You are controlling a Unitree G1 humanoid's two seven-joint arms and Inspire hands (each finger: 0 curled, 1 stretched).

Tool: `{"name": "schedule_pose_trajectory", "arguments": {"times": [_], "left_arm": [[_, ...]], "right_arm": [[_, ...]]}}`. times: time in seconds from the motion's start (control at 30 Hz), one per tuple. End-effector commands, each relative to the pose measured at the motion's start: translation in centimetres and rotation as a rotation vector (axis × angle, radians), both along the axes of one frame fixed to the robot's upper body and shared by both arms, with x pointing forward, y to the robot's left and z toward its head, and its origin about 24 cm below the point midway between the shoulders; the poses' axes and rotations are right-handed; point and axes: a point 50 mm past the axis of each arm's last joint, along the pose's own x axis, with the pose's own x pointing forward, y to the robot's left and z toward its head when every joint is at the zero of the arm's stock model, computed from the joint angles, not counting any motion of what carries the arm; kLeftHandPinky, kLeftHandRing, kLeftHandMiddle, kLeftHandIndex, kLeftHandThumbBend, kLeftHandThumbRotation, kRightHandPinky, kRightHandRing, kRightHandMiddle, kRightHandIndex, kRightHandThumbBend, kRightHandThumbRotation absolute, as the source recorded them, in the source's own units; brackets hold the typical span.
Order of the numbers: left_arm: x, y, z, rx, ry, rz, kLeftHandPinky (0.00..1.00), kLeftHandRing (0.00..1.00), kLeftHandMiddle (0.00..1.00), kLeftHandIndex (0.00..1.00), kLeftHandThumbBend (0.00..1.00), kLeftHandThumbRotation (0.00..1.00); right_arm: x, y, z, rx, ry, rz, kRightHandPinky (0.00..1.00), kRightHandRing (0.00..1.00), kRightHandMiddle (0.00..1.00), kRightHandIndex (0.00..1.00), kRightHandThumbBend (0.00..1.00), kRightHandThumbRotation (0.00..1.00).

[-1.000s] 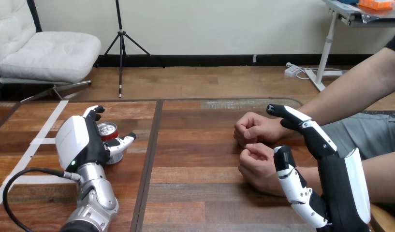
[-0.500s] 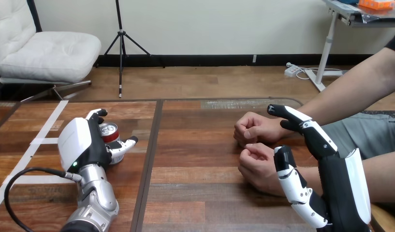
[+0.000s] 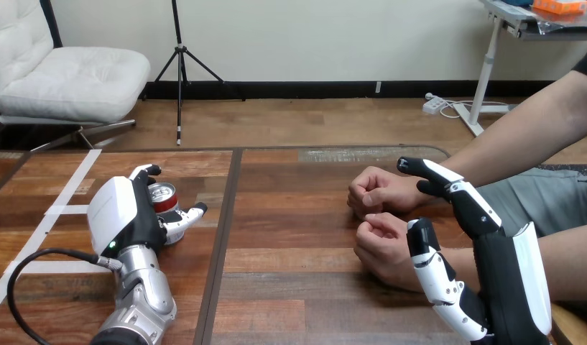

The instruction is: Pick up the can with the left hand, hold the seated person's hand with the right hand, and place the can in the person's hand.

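At middle left the left hand has edged rightward, fingers and thumb curled round the can on the table, so a lift looks near, while the right hand stays spread beside the person's nearer fist, not holding it.

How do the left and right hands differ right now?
The left hand is curled round the can on the table; the right hand is open, fingers straight, holding nothing. The left hand shows its white back; the right hand stands edge-on by the person's nearer hand.
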Motion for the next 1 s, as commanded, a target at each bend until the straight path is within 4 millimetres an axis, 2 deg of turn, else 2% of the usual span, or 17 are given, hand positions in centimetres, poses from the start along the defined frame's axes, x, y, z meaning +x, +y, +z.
{"name": "schedule_pose_trajectory", "arguments": {"times": [0.0, 0.37, 0.73, 0.97], "left_arm": [[1.86, -0.47, 2.32, 0.031, -0.067, -0.031, 0.62, 0.72, 0.78, 0.78, 0.74, 0.23], [1.63, -0.34, 2.14, 0.019, -0.077, -0.022, 0.60, 0.70, 0.75, 0.75, 0.75, 0.16], [1.47, -0.29, 2.17, -0.004, -0.111, -0.017, 0.56, 0.65, 0.70, 0.70, 0.75, 0.03], [1.39, -0.27, 2.23, -0.014, -0.133, -0.015, 0.54, 0.62, 0.66, 0.66, 0.75, 0.01]], "right_arm": [[0.31, 0.04, 1.65, -0.001, -0.087, -0.004, 0.78, 0.83, 0.80, 0.78, 0.30, 0.69], [0.30, 0.08, 1.72, -0.001, -0.089, 0.002, 0.78, 0.83, 0.80, 0.78, 0.29, 0.69], [0.25, 0.10, 1.74, 0.001, -0.090, 0.003, 0.77, 0.83, 0.80, 0.78, 0.29, 0.69], [0.21, 0.07, 1.75, 0.000, -0.091, 0.006, 0.77, 0.83, 0.81, 0.78, 0.29, 0.68]]}}
